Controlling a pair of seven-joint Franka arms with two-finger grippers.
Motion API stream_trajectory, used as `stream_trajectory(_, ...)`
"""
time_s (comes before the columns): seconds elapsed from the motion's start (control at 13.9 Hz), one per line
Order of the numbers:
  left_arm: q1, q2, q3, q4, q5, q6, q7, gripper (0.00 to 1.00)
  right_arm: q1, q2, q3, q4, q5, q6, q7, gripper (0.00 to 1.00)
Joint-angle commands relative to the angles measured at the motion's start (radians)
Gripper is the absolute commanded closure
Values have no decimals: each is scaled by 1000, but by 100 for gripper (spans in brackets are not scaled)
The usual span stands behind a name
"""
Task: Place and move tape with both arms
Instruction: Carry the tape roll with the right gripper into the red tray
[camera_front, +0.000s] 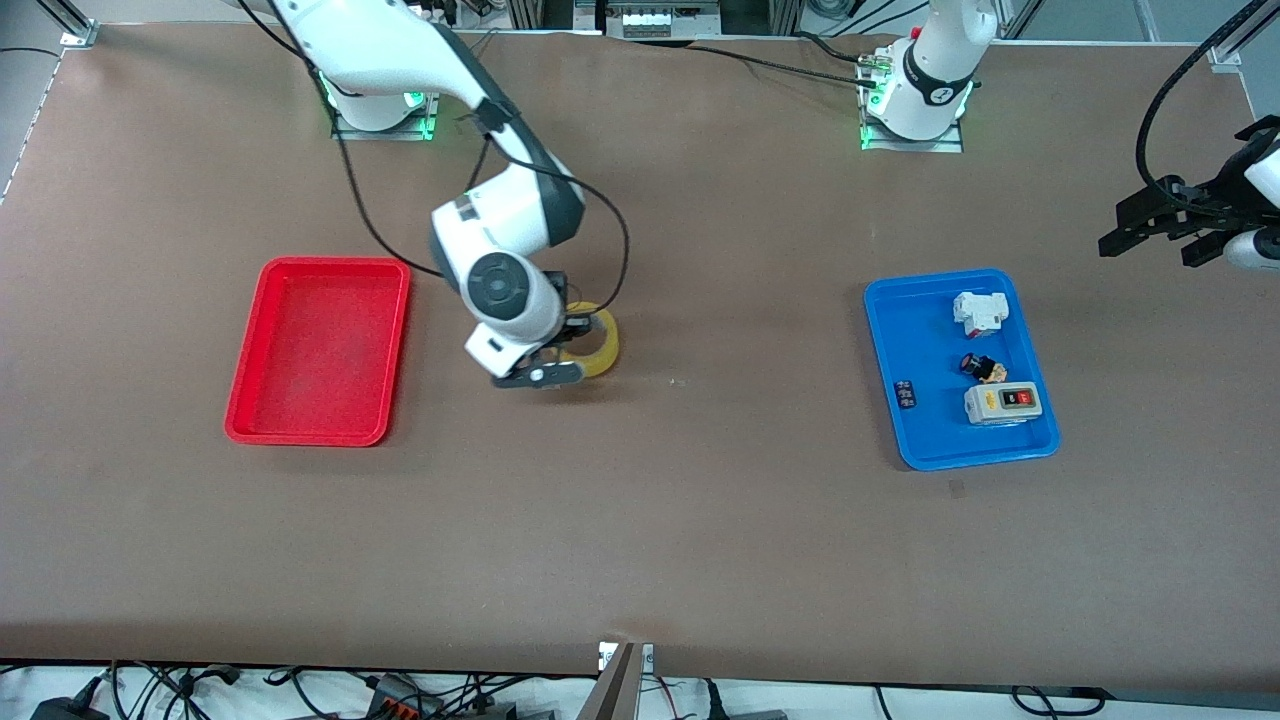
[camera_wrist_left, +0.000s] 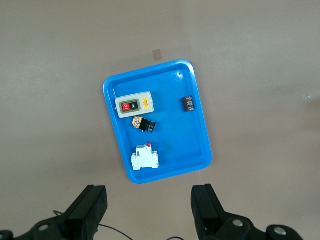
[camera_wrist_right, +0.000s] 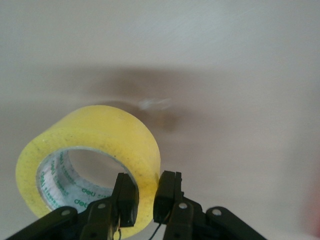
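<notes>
the blue tray (camera_front: 890, 340) lies nearest the camera, at the left arm's end of the table, switch parts inside. the left gripper (camera_front: 1150, 232) waits above, jaws spread. between the trays, the right gripper (camera_front: 560, 352) pinches the tape (camera_front: 603, 345) wall, probably for carrying; its wrist hides much of the roll

White arms (camera_front: 500, 225), dark grey joint bands, black cables

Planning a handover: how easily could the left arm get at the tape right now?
Probably not easily: the right gripper is shut on the tape near the red tray, while the open left gripper waits above the blue tray.
</notes>
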Motion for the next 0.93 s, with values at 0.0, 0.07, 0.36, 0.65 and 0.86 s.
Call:
stream_trajectory(0.0, -4, 13, 0, 29, -8, -25, -34, 0, -169, -95, 12, -32, -1, -62, -79, 100)
stream_trajectory(0.07, -4, 12, 0, 29, -8, -25, -38, 0, -228, -112, 10, -50, -1, -95, -118, 100)
stream_trajectory(0.36, -2, 10, -11, 29, -8, -49, -39, 0, -485, -131, 7, -137, -3, -103, -405, 100)
stream_trajectory(0.65, 4, 6, -10, 29, -9, -51, -38, 0, -519, -221, -43, -344, -119, 39, -476, 100)
stream_trajectory(0.86, 9, 6, -10, 29, -9, -51, -38, 0, -524, -227, -74, -397, -139, 90, -521, 100)
